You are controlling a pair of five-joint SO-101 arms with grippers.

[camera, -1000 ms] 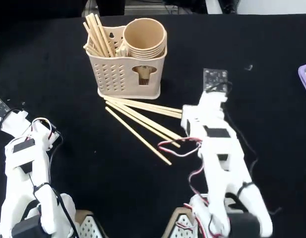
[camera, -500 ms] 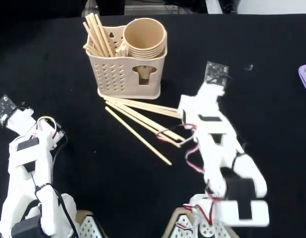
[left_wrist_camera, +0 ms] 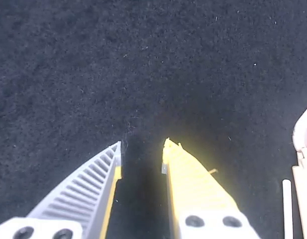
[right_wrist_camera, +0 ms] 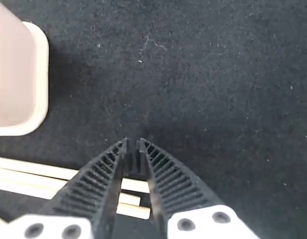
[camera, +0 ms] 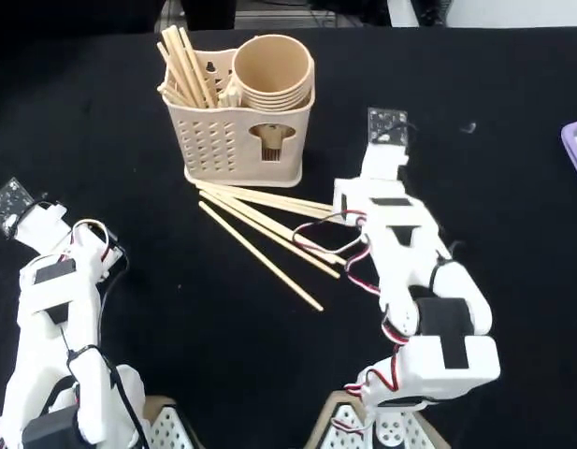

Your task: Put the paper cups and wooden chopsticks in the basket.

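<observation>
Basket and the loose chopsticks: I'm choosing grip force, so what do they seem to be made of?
The basket looks like moulded plastic, beige and matte. The signs are its even rows of small holes and its rounded corners. The loose chopsticks beside it look like bare pale wood, uncoated as far as shows: they are thin and straight, with no gloss.

The counter [camera: 129,140] wears a black matt cloth, finely napped and flecked with lint. The basket [camera: 237,140] is smooth beige plastic with a faint sheen, its walls perforated. The paper cups [camera: 274,70] are dull tan paper. The loose wooden chopsticks [camera: 269,238] are pale bare wood, unvarnished. Both arms [camera: 54,309] have smooth white plastic shells. The left pincer [left_wrist_camera: 142,144] has one ribbed grey plastic finger and one yellow; the right pincer [right_wrist_camera: 133,143] is ribbed black plastic, matt.
</observation>
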